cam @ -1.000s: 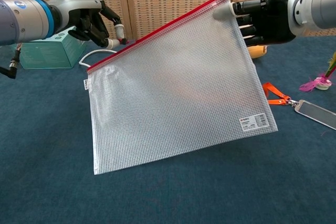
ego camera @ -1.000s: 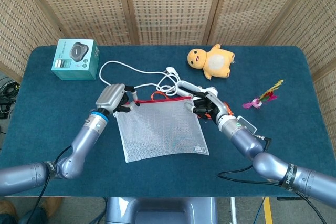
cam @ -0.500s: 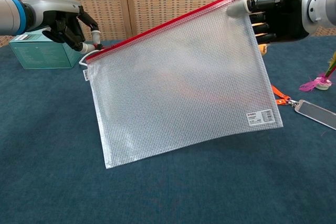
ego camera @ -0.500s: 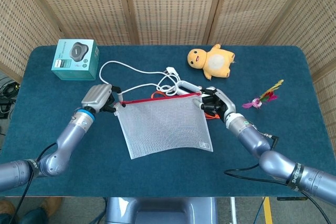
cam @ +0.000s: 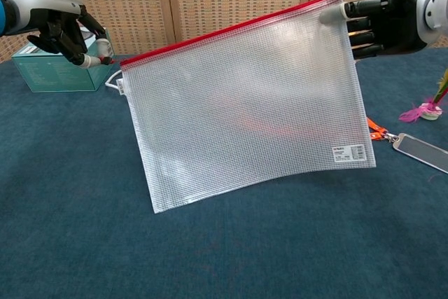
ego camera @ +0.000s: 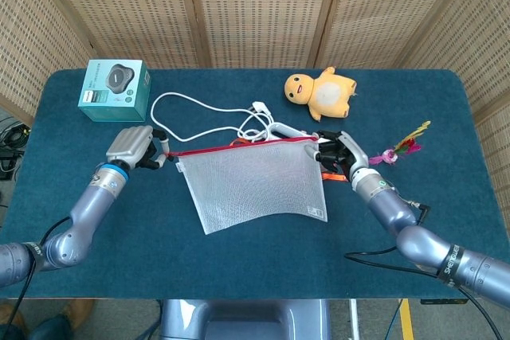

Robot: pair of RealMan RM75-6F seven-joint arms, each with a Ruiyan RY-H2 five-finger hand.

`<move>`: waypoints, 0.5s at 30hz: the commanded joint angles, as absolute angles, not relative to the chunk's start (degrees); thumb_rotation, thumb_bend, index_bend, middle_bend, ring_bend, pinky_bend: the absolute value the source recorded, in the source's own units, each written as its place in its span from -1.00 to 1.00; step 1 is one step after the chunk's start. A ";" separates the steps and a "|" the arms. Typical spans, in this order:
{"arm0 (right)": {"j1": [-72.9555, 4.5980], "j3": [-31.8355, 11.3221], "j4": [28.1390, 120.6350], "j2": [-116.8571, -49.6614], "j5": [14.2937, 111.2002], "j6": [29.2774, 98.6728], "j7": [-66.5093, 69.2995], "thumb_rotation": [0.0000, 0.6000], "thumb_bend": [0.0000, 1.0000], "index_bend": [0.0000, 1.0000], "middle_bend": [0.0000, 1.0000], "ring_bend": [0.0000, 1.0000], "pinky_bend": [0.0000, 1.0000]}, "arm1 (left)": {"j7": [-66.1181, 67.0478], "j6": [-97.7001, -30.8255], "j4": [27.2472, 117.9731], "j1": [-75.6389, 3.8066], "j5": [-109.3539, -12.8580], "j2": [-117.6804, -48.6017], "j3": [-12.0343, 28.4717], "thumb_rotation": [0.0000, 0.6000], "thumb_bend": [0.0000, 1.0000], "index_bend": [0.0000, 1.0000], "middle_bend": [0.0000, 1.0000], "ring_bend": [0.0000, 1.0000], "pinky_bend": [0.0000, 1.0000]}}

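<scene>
Mesh zipper pouch [cam: 245, 110] is hanging upright above the table [ego camera: 88, 197], stretched between the two hands, its red zip edge uppermost. Over the last second the left hand [cam: 66, 29] has been drawing away from the right hand [cam: 392, 22], and the zip edge, slanted before, is now lying nearer level and taut. Left hand is pinching the zip pull at the pouch's near corner, fingers curled in. Right hand is holding the opposite top corner, thumb on the front, dark fingers behind. Both forearms are reaching low and inward across the table. Beyond the hands: white cable [ego camera: 199, 109], teal box [ego camera: 115, 89], yellow plush toy [ego camera: 323, 93]. Just past the right hand: orange lanyard [cam: 378, 129] and feather flower [ego camera: 402, 149].
</scene>
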State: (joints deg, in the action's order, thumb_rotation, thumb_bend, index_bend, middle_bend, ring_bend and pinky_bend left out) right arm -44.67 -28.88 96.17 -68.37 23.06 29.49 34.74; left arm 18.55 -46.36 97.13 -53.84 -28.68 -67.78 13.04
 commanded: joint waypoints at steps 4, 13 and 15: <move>-44.43 -28.43 95.76 -67.83 23.32 28.99 34.54 1.00 0.50 0.41 0.85 0.87 1.00 | 17.48 -45.65 97.13 -53.70 -28.35 -66.75 12.49 1.00 0.45 0.71 1.00 1.00 1.00; -44.59 -27.73 95.10 -68.48 23.62 29.57 34.27 1.00 0.25 0.31 0.85 0.87 1.00 | 15.63 -44.57 96.13 -53.83 -29.22 -67.01 12.03 1.00 0.11 0.39 1.00 1.00 1.00; -44.81 -26.83 94.74 -69.29 25.08 31.44 32.69 1.00 -0.30 -0.18 0.84 0.87 1.00 | 14.43 -43.25 95.81 -53.43 -30.73 -66.69 11.93 1.00 -0.58 -0.41 0.95 0.97 0.98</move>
